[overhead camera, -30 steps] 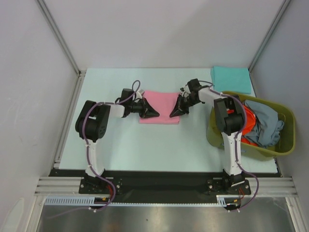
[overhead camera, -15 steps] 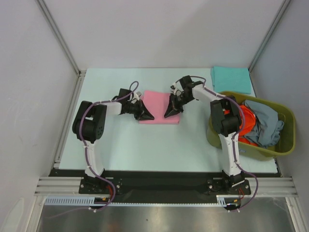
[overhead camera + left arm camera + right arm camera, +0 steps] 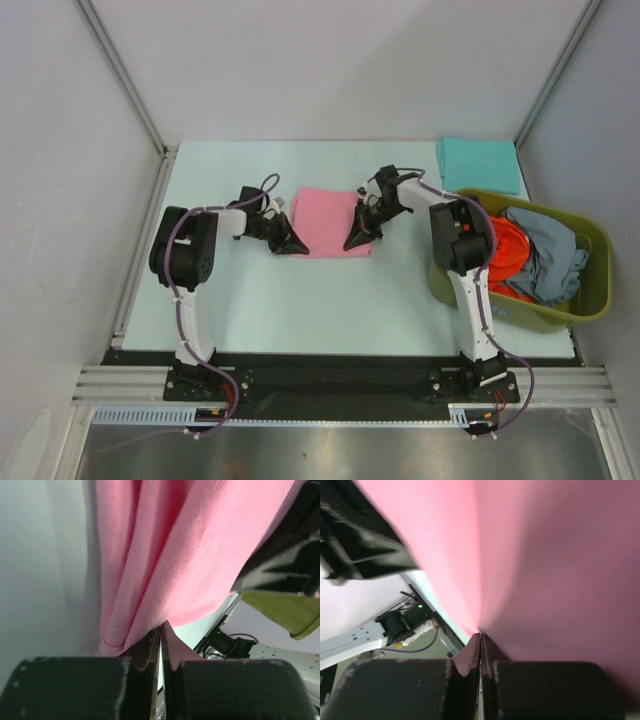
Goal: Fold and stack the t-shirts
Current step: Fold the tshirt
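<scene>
Pink shirt mid-frame on tabletop; left claw and right claw each shut and empty, touching it near its edge.

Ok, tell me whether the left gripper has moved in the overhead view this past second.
Yes. The left gripper has slid left, away from the basket, shut and empty, over the pink t-shirt near its edge.

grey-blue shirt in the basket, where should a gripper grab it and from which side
Probably pinch a raised fold near the top of the grey-blue shirt, coming straight down from above. It lies crumpled on the heap, the walls of the basket block any sideways approach, and the orange-red shirt lies against it.
</scene>
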You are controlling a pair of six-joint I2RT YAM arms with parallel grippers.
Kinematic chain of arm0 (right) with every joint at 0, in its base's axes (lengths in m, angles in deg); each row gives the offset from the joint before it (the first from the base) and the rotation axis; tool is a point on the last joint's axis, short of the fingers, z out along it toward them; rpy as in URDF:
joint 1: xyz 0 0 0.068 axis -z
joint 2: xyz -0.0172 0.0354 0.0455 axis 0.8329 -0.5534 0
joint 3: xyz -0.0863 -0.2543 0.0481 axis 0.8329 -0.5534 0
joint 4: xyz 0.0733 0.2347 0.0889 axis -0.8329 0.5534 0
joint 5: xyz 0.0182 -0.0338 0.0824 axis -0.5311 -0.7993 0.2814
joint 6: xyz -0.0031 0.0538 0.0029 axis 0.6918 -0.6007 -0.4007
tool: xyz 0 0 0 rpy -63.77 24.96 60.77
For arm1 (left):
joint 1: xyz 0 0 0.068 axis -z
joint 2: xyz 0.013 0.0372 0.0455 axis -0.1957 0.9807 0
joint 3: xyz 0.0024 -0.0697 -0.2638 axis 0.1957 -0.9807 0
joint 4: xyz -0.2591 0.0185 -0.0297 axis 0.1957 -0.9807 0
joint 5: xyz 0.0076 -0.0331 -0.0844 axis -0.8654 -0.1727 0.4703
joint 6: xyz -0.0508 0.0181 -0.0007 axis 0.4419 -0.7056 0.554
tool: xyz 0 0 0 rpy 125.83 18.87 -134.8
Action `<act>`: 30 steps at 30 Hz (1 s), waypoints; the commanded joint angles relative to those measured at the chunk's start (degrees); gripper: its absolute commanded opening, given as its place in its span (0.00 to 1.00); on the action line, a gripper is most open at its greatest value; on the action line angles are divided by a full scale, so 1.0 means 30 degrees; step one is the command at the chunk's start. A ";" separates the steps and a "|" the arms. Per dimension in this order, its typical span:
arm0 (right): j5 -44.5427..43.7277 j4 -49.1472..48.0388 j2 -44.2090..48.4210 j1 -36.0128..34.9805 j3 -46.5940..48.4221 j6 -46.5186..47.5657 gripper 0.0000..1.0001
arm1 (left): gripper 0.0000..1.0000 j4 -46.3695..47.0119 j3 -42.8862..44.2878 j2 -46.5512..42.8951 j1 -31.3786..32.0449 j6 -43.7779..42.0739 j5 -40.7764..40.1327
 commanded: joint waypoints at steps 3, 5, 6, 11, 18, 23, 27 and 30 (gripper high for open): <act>-0.1911 0.2311 0.1836 0.1015 -0.2132 0.1960 0.01 | 0.07 -0.0869 0.0321 -0.0088 -0.0056 -0.1299 -0.0861; -0.2493 0.2952 0.1982 0.1132 -0.2572 0.2780 0.01 | 0.07 -0.0898 0.0321 0.0059 -0.0086 -0.1328 -0.0861; -0.2904 0.3073 0.2157 0.1162 -0.3097 0.3044 0.01 | 0.07 -0.0898 0.0350 0.0060 -0.0086 -0.1357 -0.0832; -0.6179 0.3744 0.3884 0.1016 -0.3018 0.2349 0.00 | 0.07 -0.1190 0.0409 -0.0028 -0.0086 -0.1592 -0.0861; -0.3266 0.4132 0.3246 -0.1004 0.2021 0.1349 0.01 | 0.07 -0.1921 0.0438 -0.2280 0.0411 -0.1328 -0.0509; -0.0683 0.2727 0.0028 -0.2264 0.4132 -0.0262 0.01 | 0.10 -0.1427 0.0525 -0.3807 0.0618 -0.0597 -0.1094; -0.0388 0.1932 -0.1034 -0.2237 0.4399 -0.0792 0.01 | 0.09 -0.1658 0.2191 -0.1590 0.0413 -0.0741 -0.1124; -0.1410 0.2486 -0.0831 -0.1974 0.3641 -0.0003 0.01 | 0.08 -0.1892 0.2634 -0.0617 0.0149 -0.1120 -0.1881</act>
